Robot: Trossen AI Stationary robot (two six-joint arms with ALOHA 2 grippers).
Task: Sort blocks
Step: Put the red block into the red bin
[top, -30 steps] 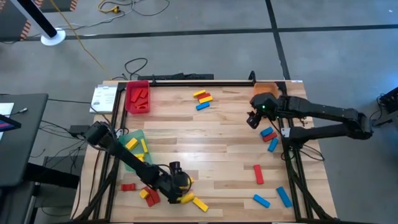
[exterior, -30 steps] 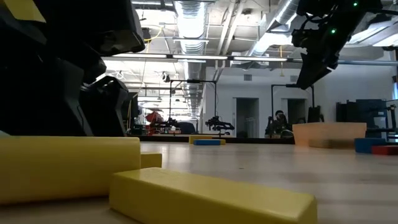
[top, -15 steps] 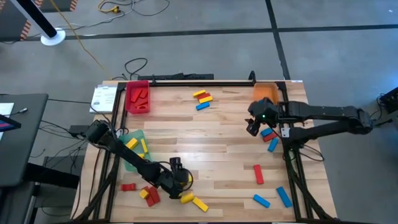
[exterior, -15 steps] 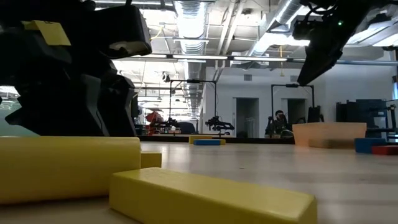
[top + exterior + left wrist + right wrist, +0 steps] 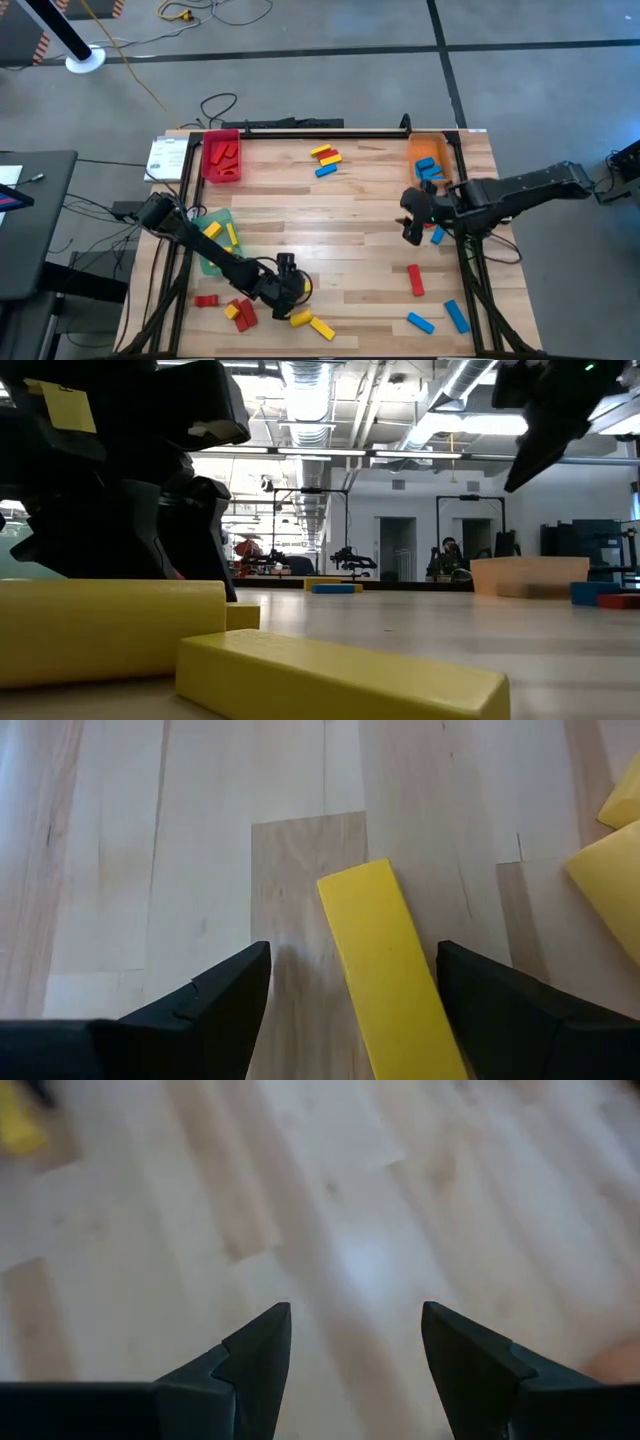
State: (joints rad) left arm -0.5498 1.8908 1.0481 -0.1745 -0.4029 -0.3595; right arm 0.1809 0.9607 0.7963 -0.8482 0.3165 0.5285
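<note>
Now I see my left claw (image 5: 350, 990) spread wide, with a yellow block (image 5: 388, 970) lying between its fingers. My right claw (image 5: 355, 1345) is spread over bare table (image 5: 340, 1210).

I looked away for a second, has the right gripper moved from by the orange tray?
Yes. The right gripper has moved away from the orange tray toward the table's near side, jaws open and empty.

Both arms are showing matte black, jointed links. The left gripper (image 5: 350, 1010) and right gripper (image 5: 355, 1350) are showing dark, wedge-shaped fingers with angular, bevelled tips.
</note>
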